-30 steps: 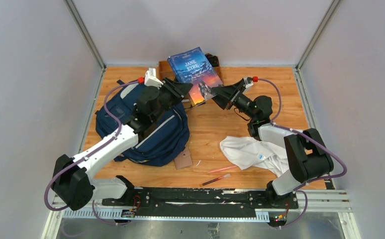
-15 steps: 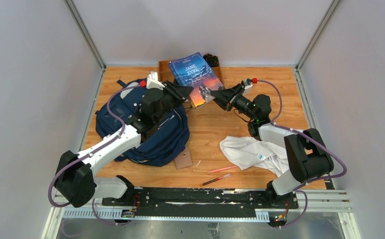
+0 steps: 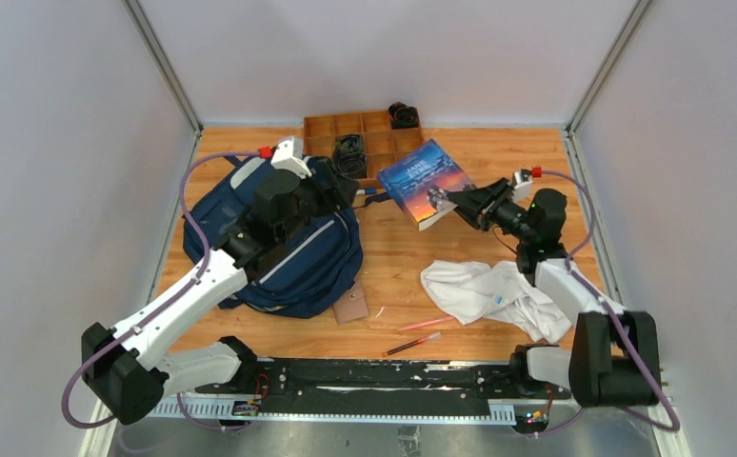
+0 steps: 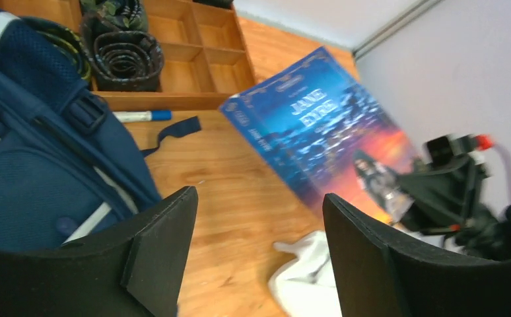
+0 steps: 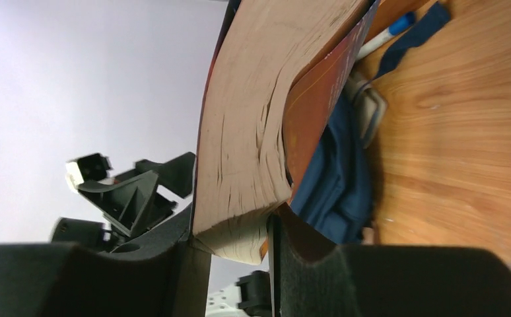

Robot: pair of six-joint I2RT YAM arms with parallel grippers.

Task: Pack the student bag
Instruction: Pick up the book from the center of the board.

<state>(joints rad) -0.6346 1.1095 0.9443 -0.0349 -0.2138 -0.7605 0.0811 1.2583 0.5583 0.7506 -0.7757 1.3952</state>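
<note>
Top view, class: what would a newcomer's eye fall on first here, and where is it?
The blue paperback book, Jane Eyre, is held tilted above the far middle of the wooden table, one corner pinched in the right gripper. Next comes the large navy blue fabric backpack lying on the left, with the open left gripper hovering at its far edge.

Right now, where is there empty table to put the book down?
Best is the bare wood of the table between the backpack and the white cloth. There's also room at the far right corner, past the wooden tray. It's crowded near the front, by the pens and cardboard scrap.
</note>
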